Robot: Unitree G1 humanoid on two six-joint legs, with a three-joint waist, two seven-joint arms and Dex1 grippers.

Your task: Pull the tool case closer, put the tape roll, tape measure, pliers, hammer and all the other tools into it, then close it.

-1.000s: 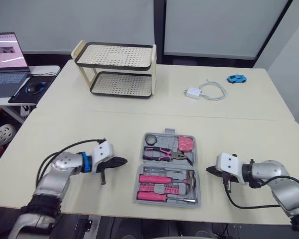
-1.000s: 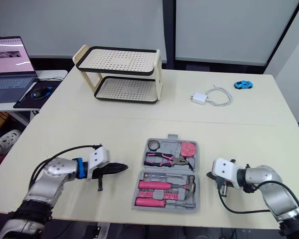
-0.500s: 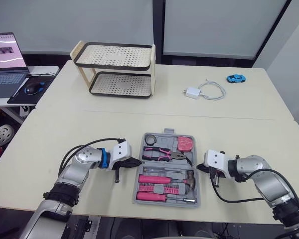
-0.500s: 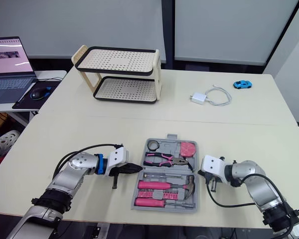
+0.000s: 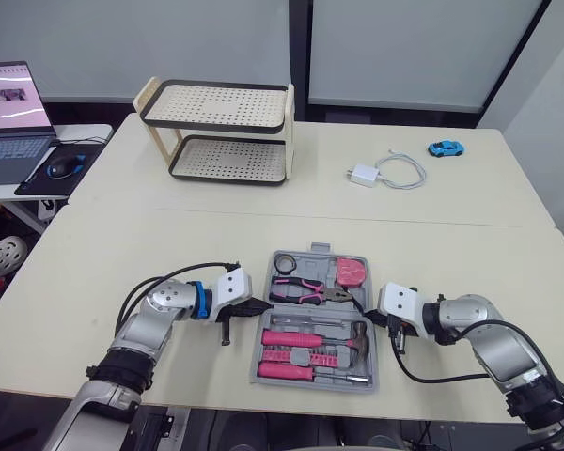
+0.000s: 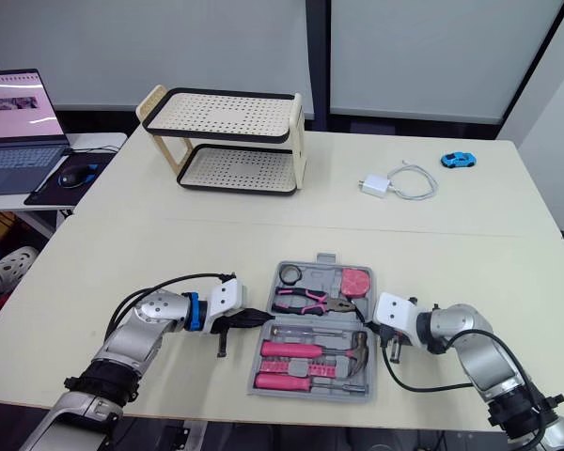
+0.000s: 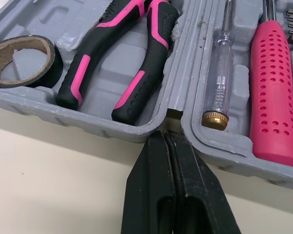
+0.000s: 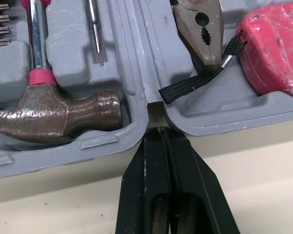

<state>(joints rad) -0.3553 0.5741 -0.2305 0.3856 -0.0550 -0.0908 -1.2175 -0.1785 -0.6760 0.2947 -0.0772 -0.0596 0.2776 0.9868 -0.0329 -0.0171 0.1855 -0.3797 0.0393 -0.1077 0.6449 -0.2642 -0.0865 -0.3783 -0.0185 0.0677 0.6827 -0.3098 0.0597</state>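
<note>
Lying open and flat near the front edge of the cream table (image 5: 169, 244), the grey moulded plastic tool case (image 5: 316, 252) holds the black tape roll (image 7: 22, 61), pink-and-black pliers (image 7: 132, 48), pink tape measure (image 8: 276, 48) and steel-headed hammer (image 8: 63, 114). Left gripper (image 7: 166, 139): fingers pressed together, tip at the hinge notch on the case's left side. Right gripper (image 8: 161, 134): fingers pressed together, tip at the right-side hinge notch.

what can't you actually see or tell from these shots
Left wrist view: the left gripper, shut, hides the hinge notch of the tool case; contact there cannot be told.
Right wrist view: the handle of the hammer and the tape measure run off the edges.
Eye views: the laptop is cut by the left edge, its screen too small to read.
</note>
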